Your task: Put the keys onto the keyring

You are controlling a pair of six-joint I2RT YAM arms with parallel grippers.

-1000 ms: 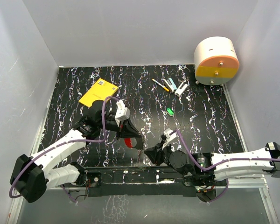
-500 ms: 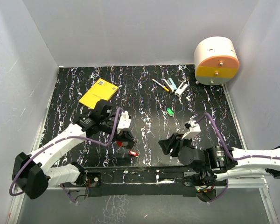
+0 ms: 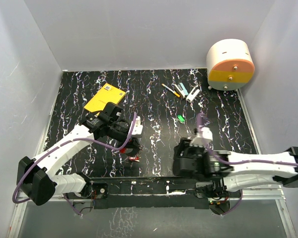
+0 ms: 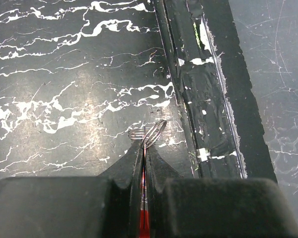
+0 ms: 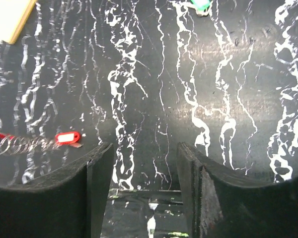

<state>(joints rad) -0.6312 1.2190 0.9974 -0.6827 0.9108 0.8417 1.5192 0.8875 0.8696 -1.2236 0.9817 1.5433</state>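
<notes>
At the front edge, left hand (image 4: 144, 148) pinching wire keyring (image 4: 148, 134), slim red key (image 5: 68, 137) alongside, right hand (image 5: 144, 158) spread, empty.

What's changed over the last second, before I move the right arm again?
The right gripper opened and drew back rightward, away from the left gripper; it is empty now. The left gripper stayed shut on the keyring, shifting slightly left, with the red key beside it. The yellow box, pens and green piece are unmoved.
</notes>
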